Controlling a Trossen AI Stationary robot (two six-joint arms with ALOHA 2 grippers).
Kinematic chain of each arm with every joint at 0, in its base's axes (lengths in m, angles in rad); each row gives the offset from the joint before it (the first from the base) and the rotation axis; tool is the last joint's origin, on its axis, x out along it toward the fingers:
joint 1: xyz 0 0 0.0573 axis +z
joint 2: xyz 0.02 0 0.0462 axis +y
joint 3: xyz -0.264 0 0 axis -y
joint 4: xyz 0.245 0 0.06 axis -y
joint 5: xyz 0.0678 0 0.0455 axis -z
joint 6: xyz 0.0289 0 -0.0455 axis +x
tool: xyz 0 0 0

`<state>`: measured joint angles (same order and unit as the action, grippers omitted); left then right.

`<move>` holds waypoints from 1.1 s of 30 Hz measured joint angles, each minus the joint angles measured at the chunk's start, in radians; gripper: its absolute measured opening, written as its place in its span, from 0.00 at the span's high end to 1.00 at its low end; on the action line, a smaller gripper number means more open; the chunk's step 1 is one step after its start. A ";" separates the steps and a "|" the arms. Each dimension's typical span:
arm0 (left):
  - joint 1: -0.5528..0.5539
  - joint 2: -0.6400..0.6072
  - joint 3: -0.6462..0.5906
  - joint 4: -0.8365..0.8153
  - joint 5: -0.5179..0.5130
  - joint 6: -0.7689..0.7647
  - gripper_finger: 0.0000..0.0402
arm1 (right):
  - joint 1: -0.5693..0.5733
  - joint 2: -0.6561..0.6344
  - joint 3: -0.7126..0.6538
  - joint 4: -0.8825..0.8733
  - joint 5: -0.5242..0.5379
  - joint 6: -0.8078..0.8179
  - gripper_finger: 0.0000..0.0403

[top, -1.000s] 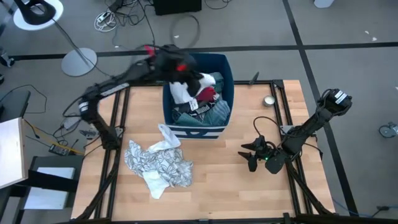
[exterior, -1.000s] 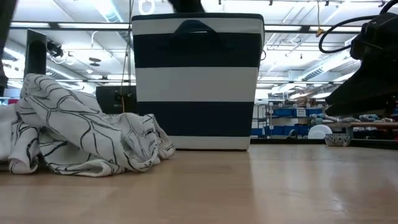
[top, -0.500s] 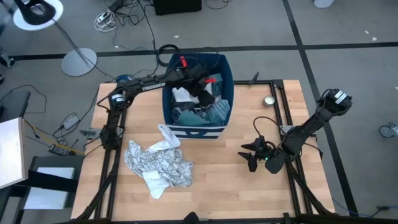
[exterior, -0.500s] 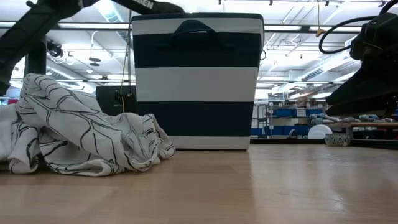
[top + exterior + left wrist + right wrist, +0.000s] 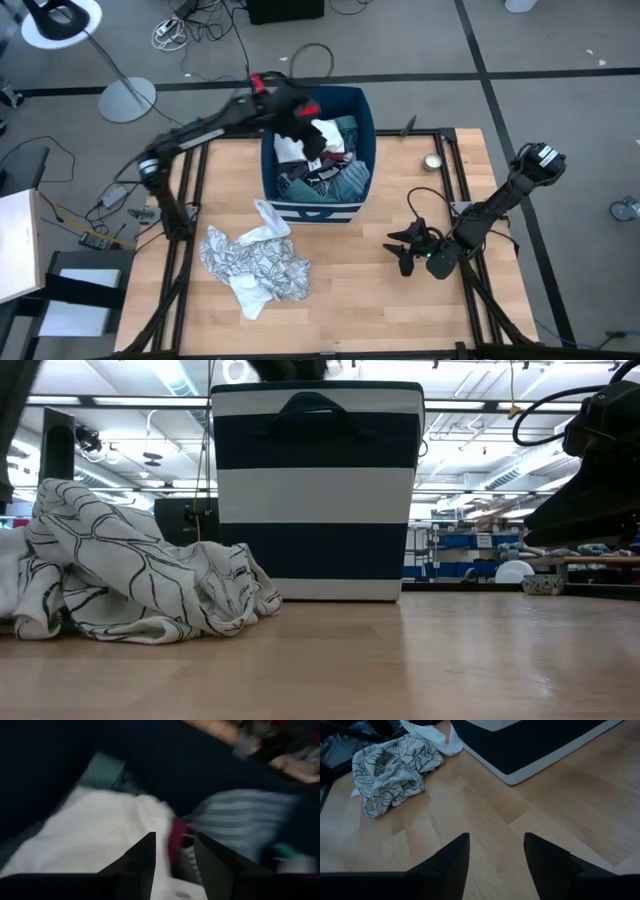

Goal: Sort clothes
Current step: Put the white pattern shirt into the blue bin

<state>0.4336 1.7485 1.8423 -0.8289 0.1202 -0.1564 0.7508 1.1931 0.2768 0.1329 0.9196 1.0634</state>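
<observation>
Since half a second ago the left arm has swung back from deep over the bin toward its far-left corner.

From above, the left end effector [image 5: 290, 108] hangs over the dark blue bin [image 5: 366, 125], blurred by motion; whether anything hangs from it I cannot tell there. Inside the bin lies a heap of clothes [image 5: 322, 160] — white, teal-striped, a scrap of red. A black-printed white garment [image 5: 255, 262] lies crumpled on the table [image 5: 360, 300], just in front of the bin. The right end effector [image 5: 405, 247] rests low over the table, well apart from both.

At table height, the printed garment [image 5: 130, 575] slumps beside the striped bin [image 5: 316, 490].

The left wrist view shows its fingers parted with nothing between them, above a white cloth [image 5: 85, 840] and a striped one [image 5: 240, 820].

The right wrist view shows the right fingers spread over bare wood, gripping nothing.

These garments look light, limp and prone to snag on one another — pinching a raised fold near the middle should lift one cleanly.
</observation>
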 joint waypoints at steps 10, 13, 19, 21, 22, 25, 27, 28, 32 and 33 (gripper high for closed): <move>-0.291 -0.303 -0.100 -0.109 -0.260 -0.003 0.66 | 0.000 0.000 0.000 0.000 0.011 -0.001 0.54; -0.427 -0.414 -0.258 -0.079 -0.411 -0.074 0.66 | 0.000 0.000 0.000 0.001 0.011 -0.001 0.54; -0.706 -0.594 -0.613 0.103 -0.555 -0.290 0.66 | 0.000 0.000 0.000 0.004 0.011 0.000 0.54; -0.786 -0.622 -0.701 0.144 -0.575 -0.357 0.66 | 0.000 0.000 0.000 0.006 0.011 0.001 0.54; -0.827 -0.627 -0.738 0.158 -0.586 -0.393 0.66 | 0.000 0.000 0.000 0.006 0.011 0.006 0.54; -0.935 -0.626 -0.827 0.183 -0.633 -0.500 0.66 | 0.000 0.000 0.000 0.012 0.011 0.008 0.55; -0.989 -0.622 -0.871 0.202 -0.643 -0.574 0.66 | 0.000 0.000 0.000 0.014 0.011 0.009 0.55; -1.012 -0.617 -0.893 0.205 -0.646 -0.614 0.66 | 0.000 0.000 0.000 0.017 0.010 0.009 0.55; -1.085 -0.604 -0.970 0.216 -0.665 -0.761 0.66 | 0.000 0.000 0.000 0.029 0.008 0.008 0.55; -1.097 -0.599 -0.987 0.222 -0.667 -0.788 0.66 | 0.000 0.000 0.000 0.031 0.008 0.008 0.55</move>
<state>-0.6633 1.1494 0.8555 -0.6071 -0.5467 -0.9448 0.7509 1.1931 0.2768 0.1635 0.9279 1.0718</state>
